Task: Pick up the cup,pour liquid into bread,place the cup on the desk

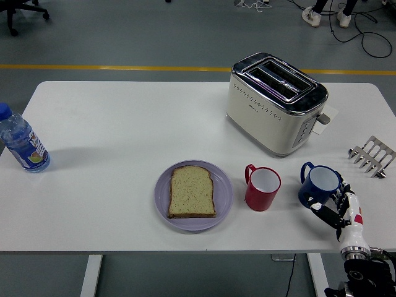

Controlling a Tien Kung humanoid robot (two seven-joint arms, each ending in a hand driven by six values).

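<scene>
A blue cup [317, 184] stands on the white table at the right, handle pointing up-left. My right hand [331, 200] comes up from the lower right corner and wraps the cup's lower right side, thumb in front and fingers [341, 190] along the far side. A red cup [263, 187] stands to its left, apart from the hand. A slice of bread [192, 191] lies flat on a lilac plate [224, 195] left of the red cup. No left arm shows.
A cream toaster [275, 102] stands behind the cups. A metal toast rack [372, 156] sits at the right edge. A water bottle [23, 144] with a blue cap stands at the far left edge.
</scene>
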